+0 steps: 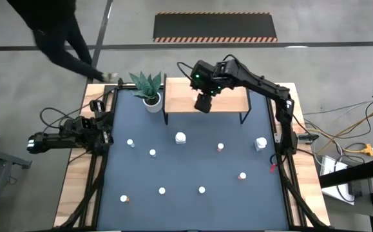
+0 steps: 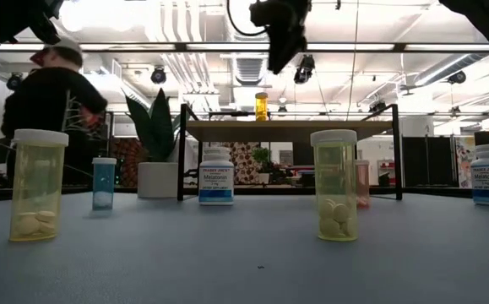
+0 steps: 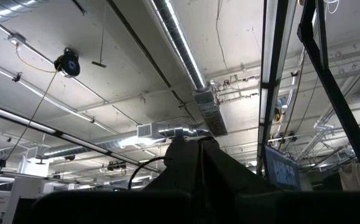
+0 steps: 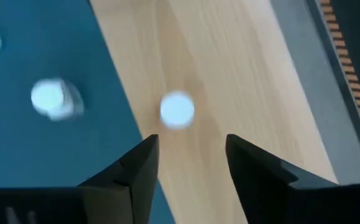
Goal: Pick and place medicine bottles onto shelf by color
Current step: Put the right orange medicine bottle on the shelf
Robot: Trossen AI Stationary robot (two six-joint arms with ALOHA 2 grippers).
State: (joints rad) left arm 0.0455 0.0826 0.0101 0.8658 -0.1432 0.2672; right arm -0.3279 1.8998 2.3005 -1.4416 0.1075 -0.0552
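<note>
An orange medicine bottle [image 2: 262, 106] with a white cap [image 4: 177, 110] stands upright on the light-wood shelf [image 1: 228, 102] at the table's far side. My right gripper [image 4: 189, 149] hangs open and empty above it, clear of it; it also shows in the high view [image 1: 203, 103] and the low view [image 2: 282, 42]. Several other small bottles stand on the dark blue tabletop, such as a larger white one [image 1: 180, 137], a white one [image 1: 261, 143] and a yellow one [image 2: 334, 186]. My left arm [image 1: 64, 136] rests at the table's left edge.
A potted plant [image 1: 149, 90] stands just left of the shelf. A person [image 1: 57, 32] stands beyond the table's far left corner. The shelf's thin black legs [image 2: 182, 152] stand on the tabletop. Cables lie off the table's right side.
</note>
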